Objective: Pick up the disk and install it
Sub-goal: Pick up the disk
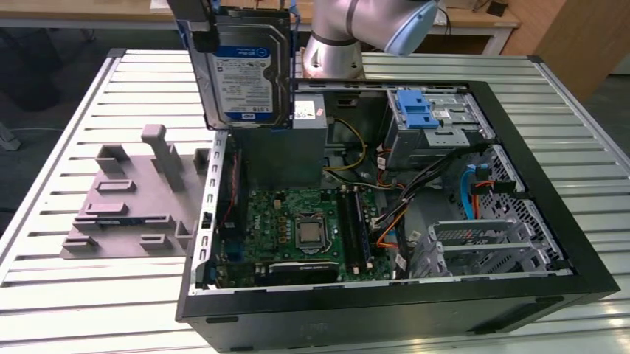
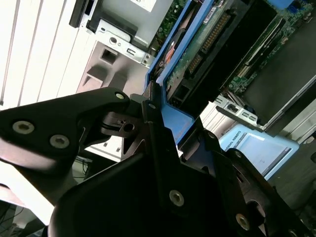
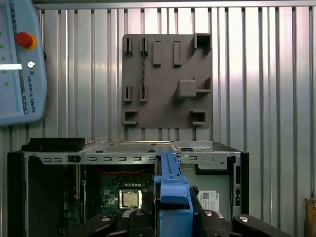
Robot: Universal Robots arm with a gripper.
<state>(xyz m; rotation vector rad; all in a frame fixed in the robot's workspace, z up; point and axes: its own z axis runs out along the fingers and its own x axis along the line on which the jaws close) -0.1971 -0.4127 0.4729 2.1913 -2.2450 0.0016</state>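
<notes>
Silver-grey metal under a blue-and-white label: the disk (image 1: 246, 70), one item, aloft above the case (image 1: 394, 291), over its rear corner on the exterior view's left. We record it upright, label toward the exterior camera, and no part of it touches the case. We judge that the upright carry suits lowering it edge-first into the case, not laying it flat.

Gripper (image 3: 172, 217), one, black, clamped on the disk. In the first wrist view its fingers (image 3: 143, 222) sit either side of the blue bracket (image 3: 173, 195) that frames the disk. The second wrist view shows the disk's circuit-board face (image 2: 207, 44) beyond the same clamp. Holding by the bracket, we judge, keeps the pads off label and board.

Case, black, open, lying on its side on the slatted table (image 1: 69, 88), so its interior faces up toward the gripper. Inside the case:
- Motherboard (image 1: 295, 225), on the floor.
- Blue latch (image 1: 426, 110), on a metal cage at the front, well apart from the disk.

Fixture plate (image 1: 128, 199), grey, with raised blocks, just beside the case on the exterior view's left.

Status, as we judge it: pick-up done, installing not yet done.
</notes>
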